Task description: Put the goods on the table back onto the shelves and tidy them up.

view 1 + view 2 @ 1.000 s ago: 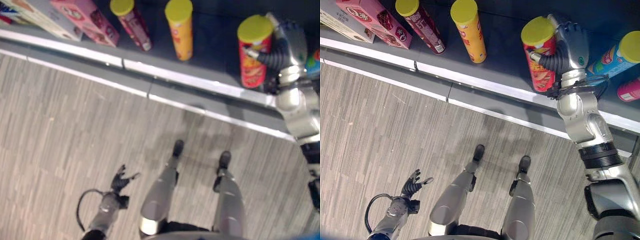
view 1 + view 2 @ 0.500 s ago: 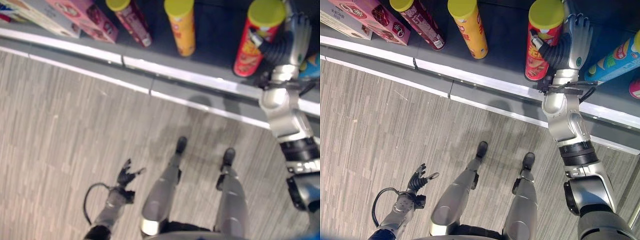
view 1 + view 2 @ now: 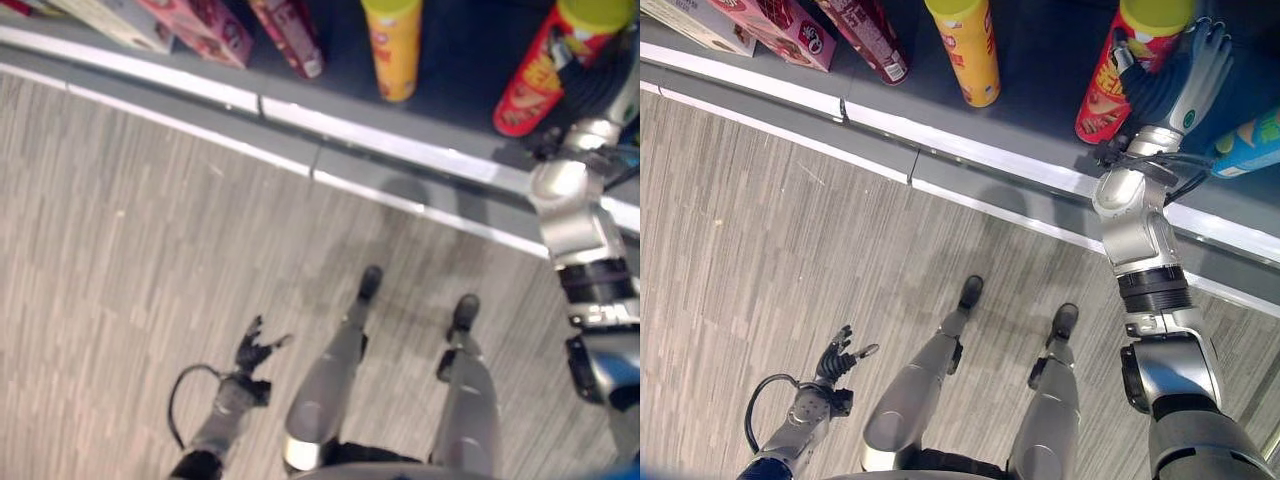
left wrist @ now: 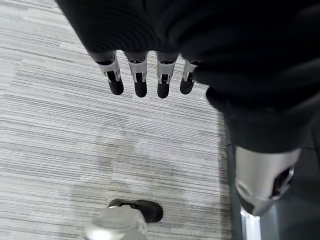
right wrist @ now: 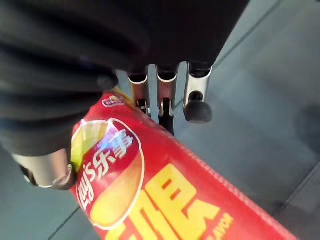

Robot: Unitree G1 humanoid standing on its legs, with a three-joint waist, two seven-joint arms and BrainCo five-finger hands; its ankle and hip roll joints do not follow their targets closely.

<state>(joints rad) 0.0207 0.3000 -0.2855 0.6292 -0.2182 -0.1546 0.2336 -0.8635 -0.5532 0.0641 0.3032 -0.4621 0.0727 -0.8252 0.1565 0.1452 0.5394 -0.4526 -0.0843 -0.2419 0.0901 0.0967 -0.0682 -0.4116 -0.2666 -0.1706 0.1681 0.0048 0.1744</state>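
The red can (image 3: 1118,72) with a yellow lid stands on the dark shelf (image 3: 1040,90), leaning a little. The right robot hand (image 3: 1181,80) is beside it, on its right side, touching it. In the right wrist view the can (image 5: 165,190) lies across the palm, with the thumb (image 5: 47,167) on one side and the fingers (image 5: 192,102) on the other side, reaching past it. The fingers look almost straight, so it is hard to say if the robot hand is squeezing the can or just resting on it.

To the left on the same shelf stand a yellow can (image 3: 968,50), then a dark red can (image 3: 872,38), then a pink box (image 3: 780,28). A blue can (image 3: 1248,145) lies to the right of the robot hand.

The left robot hand (image 3: 837,358) hangs low over the grey striped floor (image 3: 760,260), with its fingers (image 4: 137,80) spread apart and holding nothing.
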